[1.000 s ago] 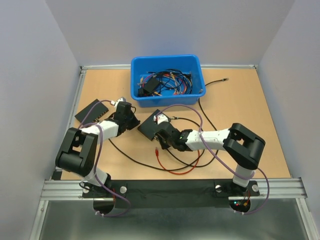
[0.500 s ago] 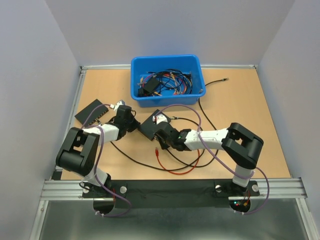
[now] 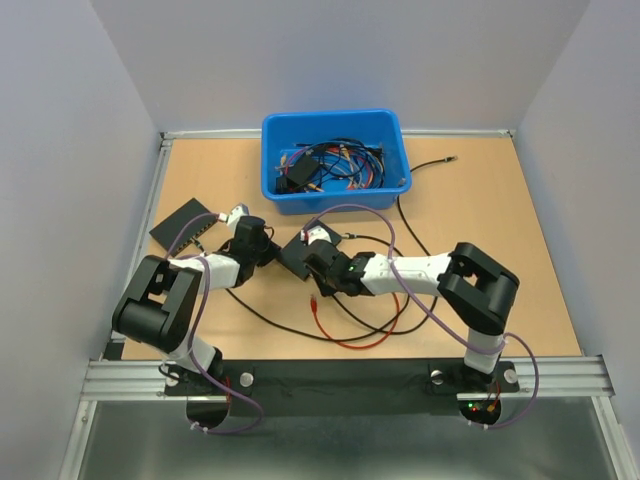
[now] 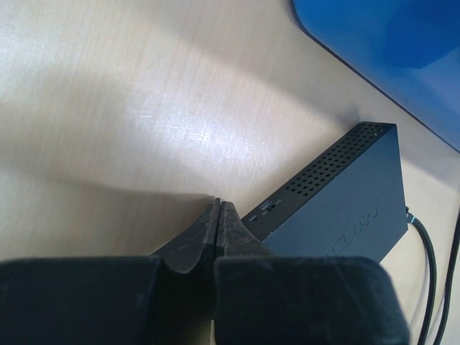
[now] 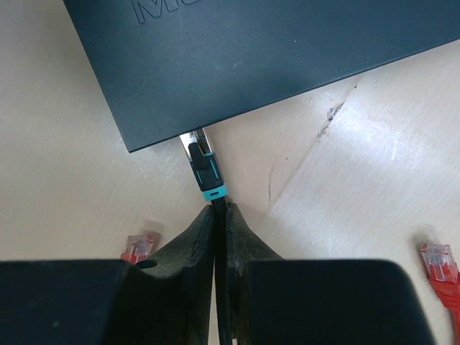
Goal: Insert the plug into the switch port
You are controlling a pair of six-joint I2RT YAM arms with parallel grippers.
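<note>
The right gripper (image 5: pixel 216 210), pinching the black cable (image 5: pixel 215 203), has edged left, its teal-banded plug (image 5: pixel 204 167) meeting the switch (image 5: pixel 273 50). The left gripper (image 4: pixel 218 215), pressed together, arrives just beside it. A red plug (image 5: pixel 139 248) lies untouched.

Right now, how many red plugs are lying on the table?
2. Both lie on the table: one red plug just beside the right tool, which grips a black cable, the other farther off on its opposite side. More may hide in the blue bin.
</note>
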